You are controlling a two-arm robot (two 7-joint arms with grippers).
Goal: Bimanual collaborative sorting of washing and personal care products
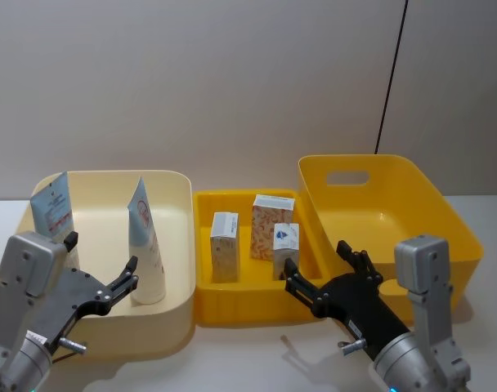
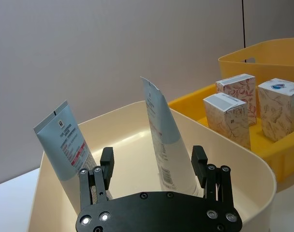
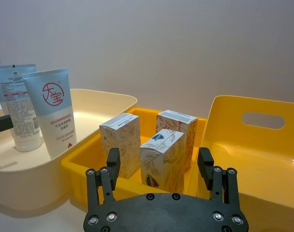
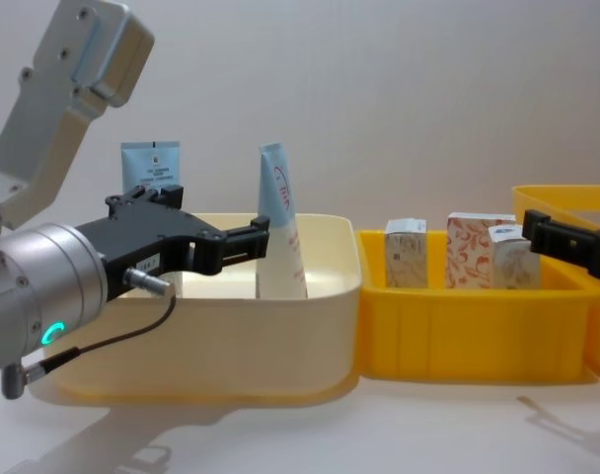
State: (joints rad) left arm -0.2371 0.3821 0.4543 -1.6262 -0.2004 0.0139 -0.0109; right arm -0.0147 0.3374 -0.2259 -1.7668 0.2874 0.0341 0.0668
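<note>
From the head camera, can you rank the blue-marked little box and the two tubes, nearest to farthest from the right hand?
1. Blue-marked carton, in the yellow tray just ahead of the right hand.
2. Edge-on tube, right side of the cream bin, by the left hand.
3. Flat-facing tube, the bin's far left corner.

Pale-blue-and-white tubes (image 1: 146, 241) with red marks, orange floral carton (image 1: 269, 230), cream tub (image 1: 101, 204), yellow bins (image 1: 396, 214)

Cream tub (image 1: 93, 216), shallow yellow tray (image 1: 257, 306) and deep yellow bin (image 1: 396, 204) are sitting side by side on white counter (image 1: 257, 359); black seam (image 1: 391, 82) is running down the wall.
</note>
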